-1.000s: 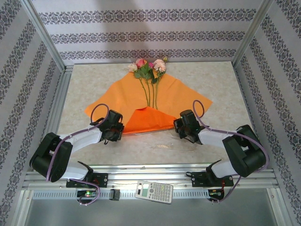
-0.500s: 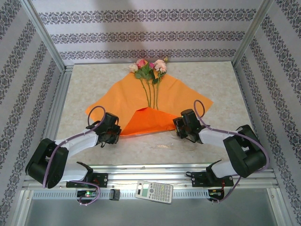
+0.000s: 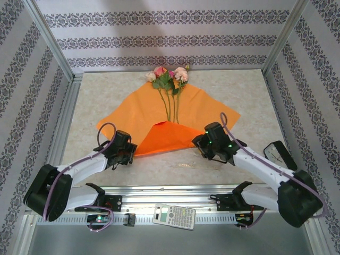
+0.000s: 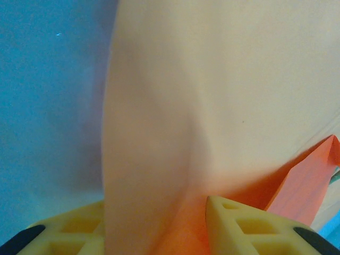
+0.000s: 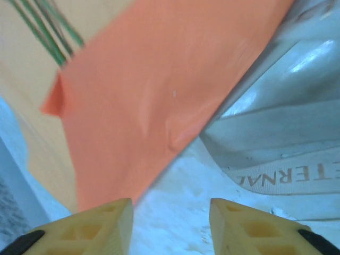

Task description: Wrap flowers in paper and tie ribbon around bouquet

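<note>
- Paper [image 3: 141, 109] looked thin, floppy, tear-prone; best pinched at its near edge.
- Left tool [image 4: 155, 212] stood parted astride it; right tool [image 5: 170, 204] parted, empty.

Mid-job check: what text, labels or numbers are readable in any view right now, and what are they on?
"ETERNAL": printed on the pale ribbon beside the paper, right wrist view; first letter meets the frame edge.
Calculator keys and display: too small to read.
</note>
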Controlling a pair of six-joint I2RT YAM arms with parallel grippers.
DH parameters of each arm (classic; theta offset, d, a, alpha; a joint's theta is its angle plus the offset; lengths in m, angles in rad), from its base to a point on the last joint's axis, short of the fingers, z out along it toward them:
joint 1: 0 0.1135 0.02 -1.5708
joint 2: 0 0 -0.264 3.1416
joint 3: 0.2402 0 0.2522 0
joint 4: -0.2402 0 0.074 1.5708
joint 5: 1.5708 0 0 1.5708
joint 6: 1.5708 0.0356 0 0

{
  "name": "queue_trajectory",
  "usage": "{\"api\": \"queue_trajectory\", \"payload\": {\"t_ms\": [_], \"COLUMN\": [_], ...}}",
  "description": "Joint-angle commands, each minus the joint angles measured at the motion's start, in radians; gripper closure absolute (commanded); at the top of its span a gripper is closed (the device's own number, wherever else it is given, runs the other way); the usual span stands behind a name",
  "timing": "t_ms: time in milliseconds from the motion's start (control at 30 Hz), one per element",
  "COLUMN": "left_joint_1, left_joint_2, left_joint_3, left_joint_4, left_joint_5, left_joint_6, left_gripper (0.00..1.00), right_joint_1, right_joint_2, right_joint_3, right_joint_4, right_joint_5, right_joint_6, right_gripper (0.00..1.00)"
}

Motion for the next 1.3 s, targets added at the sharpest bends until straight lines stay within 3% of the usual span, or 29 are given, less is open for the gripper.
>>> {"api": "queue_trajectory", "payload": {"t_ms": [0, 267, 500, 667, 900, 1267], "left_joint_1": [0.009, 0.016, 0.016, 0.016, -0.008, -0.155], "left_joint_2": [-0.047, -0.027, -0.063, -0.07, -0.083, -0.041], "left_joint_3": [-0.043, -0.1, -0.094, -0.036, 0.133, 0.307], "left_joint_4": [0.02, 0.128, 0.112, 0.029, -0.179, -0.263], "left_joint_5": [-0.054, -0.046, -0.06, -0.04, -0.048, -0.098], "left_joint_6": [-0.013, -0.014, 0.017, 0.118, 0.372, 0.664], "left_gripper": [0.61, 0.76, 1.0, 1.0, 1.0, 1.0], "right_joint_1": [0.056, 0.162, 0.191, 0.189, 0.19, 0.187], "right_joint_2": [0.146, 0.477, 0.649, 0.711, 0.723, 0.734], "right_joint_3": [0.086, 0.361, 0.398, 0.398, 0.337, 0.322], "right_joint_4": [0.08, 0.187, 0.245, 0.259, 0.241, 0.215], "right_joint_5": [-0.109, -0.241, -0.287, -0.263, -0.244, -0.232], "right_joint_6": [-0.129, -0.153, -0.088, -0.078, -0.031, 0.006], "right_gripper": [0.65, 0.78, 0.85, 0.89, 0.9, 0.9]}}
